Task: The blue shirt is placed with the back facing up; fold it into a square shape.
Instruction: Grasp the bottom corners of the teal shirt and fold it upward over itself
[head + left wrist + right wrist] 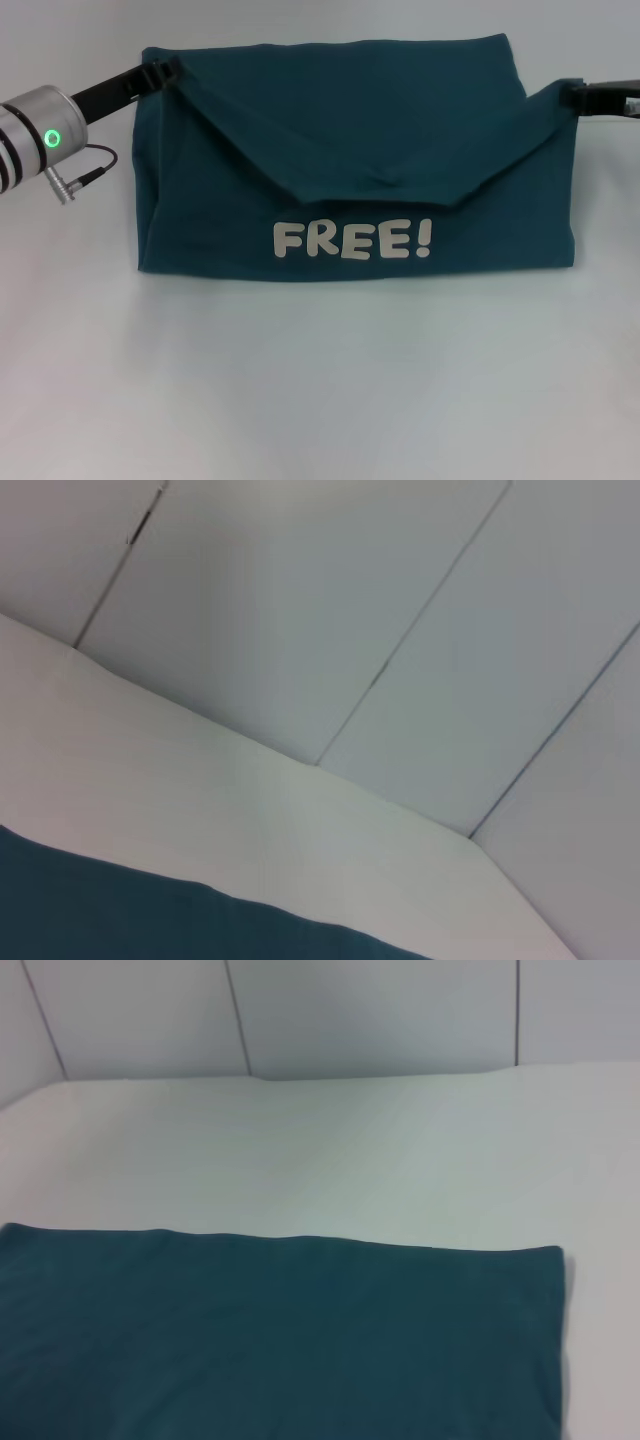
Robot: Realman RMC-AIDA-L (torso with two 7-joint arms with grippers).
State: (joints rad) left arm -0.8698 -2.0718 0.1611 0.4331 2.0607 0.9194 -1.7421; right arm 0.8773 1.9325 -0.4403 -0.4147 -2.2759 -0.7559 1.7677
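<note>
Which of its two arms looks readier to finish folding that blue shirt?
Probably neither alone. The left gripper sits at the blue shirt's far left corner, the right gripper at the far right corner, equally placed; this fold seems to need both.

Blue shirt, dark teal soft fabric, folded into a wide rectangle, its lower layer on the white surface and its upper layer held up by both grippers, with white "FREE!" lettering facing up near the front edge. Upper layer folded down toward the middle, forming a shallow V-shaped flap just above the letters, with its two held corners lifted well above the table at left and right. Seen in the right wrist view as a plain flat teal panel with a straight far edge, and in the left wrist view only as a teal strip.
</note>
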